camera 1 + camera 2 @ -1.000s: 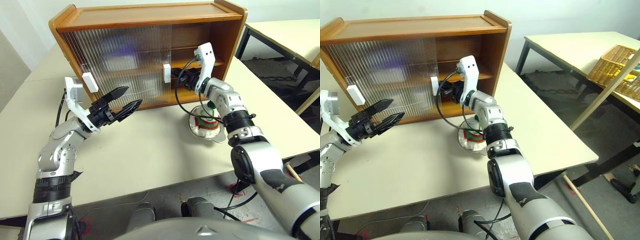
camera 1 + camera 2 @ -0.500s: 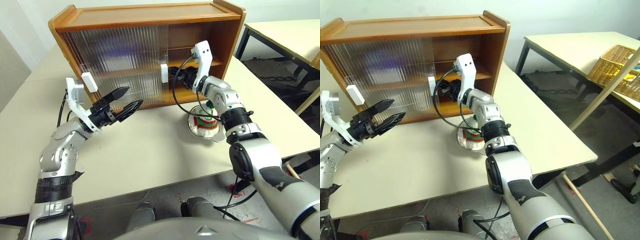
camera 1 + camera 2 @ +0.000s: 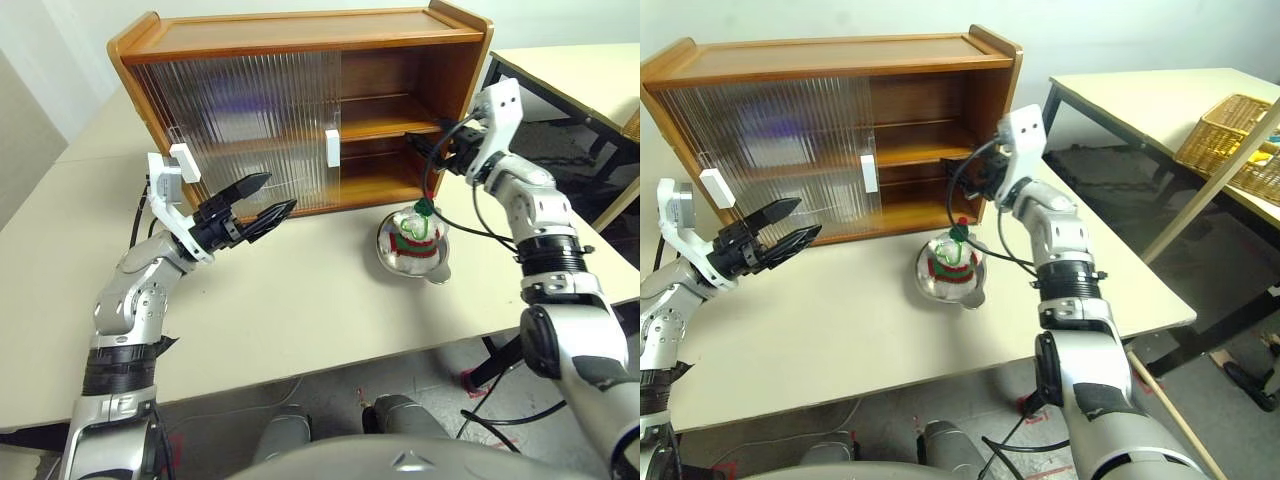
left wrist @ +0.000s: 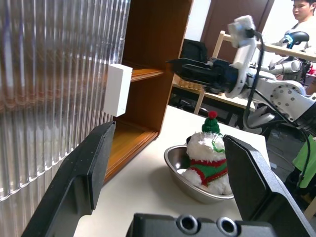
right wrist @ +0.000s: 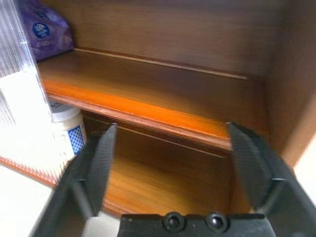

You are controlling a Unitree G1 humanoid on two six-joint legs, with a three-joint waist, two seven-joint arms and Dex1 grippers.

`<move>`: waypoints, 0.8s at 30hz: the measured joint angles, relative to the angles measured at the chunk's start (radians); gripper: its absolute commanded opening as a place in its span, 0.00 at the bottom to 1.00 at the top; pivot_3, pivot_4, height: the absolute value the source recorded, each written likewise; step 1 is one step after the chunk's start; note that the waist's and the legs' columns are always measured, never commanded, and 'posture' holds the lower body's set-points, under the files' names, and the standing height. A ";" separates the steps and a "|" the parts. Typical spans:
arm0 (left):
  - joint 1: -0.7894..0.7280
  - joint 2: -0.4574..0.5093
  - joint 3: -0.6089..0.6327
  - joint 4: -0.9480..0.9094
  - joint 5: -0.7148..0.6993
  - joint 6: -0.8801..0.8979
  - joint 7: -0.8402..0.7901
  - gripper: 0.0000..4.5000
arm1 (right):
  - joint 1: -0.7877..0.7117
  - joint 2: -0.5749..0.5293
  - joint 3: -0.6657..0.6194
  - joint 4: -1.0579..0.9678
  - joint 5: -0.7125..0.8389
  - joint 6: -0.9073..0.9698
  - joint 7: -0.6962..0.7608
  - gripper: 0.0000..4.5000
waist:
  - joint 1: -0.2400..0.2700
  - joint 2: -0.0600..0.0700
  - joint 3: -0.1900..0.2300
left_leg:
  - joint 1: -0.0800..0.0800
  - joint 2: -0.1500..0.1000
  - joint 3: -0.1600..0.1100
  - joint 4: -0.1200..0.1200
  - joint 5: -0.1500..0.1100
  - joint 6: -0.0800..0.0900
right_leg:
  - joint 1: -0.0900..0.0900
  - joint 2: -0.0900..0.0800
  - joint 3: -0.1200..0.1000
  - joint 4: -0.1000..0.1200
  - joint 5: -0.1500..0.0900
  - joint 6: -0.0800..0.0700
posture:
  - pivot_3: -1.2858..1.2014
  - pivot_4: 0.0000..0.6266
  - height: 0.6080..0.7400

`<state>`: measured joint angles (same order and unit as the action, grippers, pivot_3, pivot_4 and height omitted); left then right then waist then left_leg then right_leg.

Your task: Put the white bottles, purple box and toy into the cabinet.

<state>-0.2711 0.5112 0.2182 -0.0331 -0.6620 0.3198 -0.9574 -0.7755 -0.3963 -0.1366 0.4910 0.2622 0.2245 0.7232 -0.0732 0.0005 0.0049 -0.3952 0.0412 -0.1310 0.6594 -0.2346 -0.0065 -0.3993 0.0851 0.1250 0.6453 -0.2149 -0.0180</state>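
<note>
Beside the open cabinet (image 3: 300,110), toy (image 3: 412,235) waits in its bowl (image 3: 436,268).
Right pincer (image 3: 447,157), spread and empty, should descend squarely over the toy; left pincer (image 3: 262,200) is spread too.

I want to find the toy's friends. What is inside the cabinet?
Inside the cabinet, the purple box sits on the upper shelf and a white bottle stands on the lower one. The ribbed sliding doors blur whatever else sits behind them.

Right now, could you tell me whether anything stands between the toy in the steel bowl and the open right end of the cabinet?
Nothing visible does. The toy sits in the bowl just before the cabinet's open right bay, with bare table between them.
</note>
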 measured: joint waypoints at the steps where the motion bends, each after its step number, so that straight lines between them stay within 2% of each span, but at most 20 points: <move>1: -0.001 0.000 -0.001 0.000 0.000 0.000 -0.001 1.00 | 0.027 -0.015 -0.004 -0.028 0.013 0.006 0.017 0.99 | 0.000 0.000 0.000 | 0.001 0.000 0.000 0.000 0.000 0.000 | 0.001 0.000 0.000 0.000 0.000 0.001 | 0.47 0.00 1.00; 9: 0.000 0.003 0.003 0.005 0.000 -0.003 -0.008 1.00 | 0.268 -0.112 -0.039 -0.249 0.120 0.081 0.132 0.99 | -0.004 0.000 0.001 | 0.014 -0.001 0.003 0.000 -0.001 -0.002 | 0.015 0.003 0.000 -0.001 -0.002 0.003 | 0.47 0.01 1.00; 19: 0.006 0.006 0.005 0.006 0.000 -0.003 -0.008 1.00 | 0.539 -0.180 -0.059 -0.445 0.242 0.215 0.214 0.99 | -0.007 -0.001 0.002 | 0.012 -0.001 0.002 -0.002 -0.005 -0.009 | 0.015 0.003 -0.001 -0.007 -0.004 0.003 | 0.47 0.02 1.00; 24: 0.006 0.010 0.005 0.006 0.000 -0.003 -0.008 1.00 | 0.568 -0.178 -0.051 -0.461 0.247 0.232 0.224 0.99 | -0.008 0.000 0.002 | 0.009 0.000 0.000 -0.002 -0.007 -0.012 | 0.014 0.003 0.000 -0.012 -0.005 0.005 | 0.47 0.03 1.00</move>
<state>-0.2653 0.5213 0.2236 -0.0267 -0.6623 0.3168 -0.9650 -0.2077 -0.5747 -0.1871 0.0302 0.5092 0.4566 0.9470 -0.0815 0.0007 0.0070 -0.3861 0.0410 -0.1306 0.6575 -0.2418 -0.0187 -0.3855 0.0882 0.1253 0.6336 -0.2199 -0.0131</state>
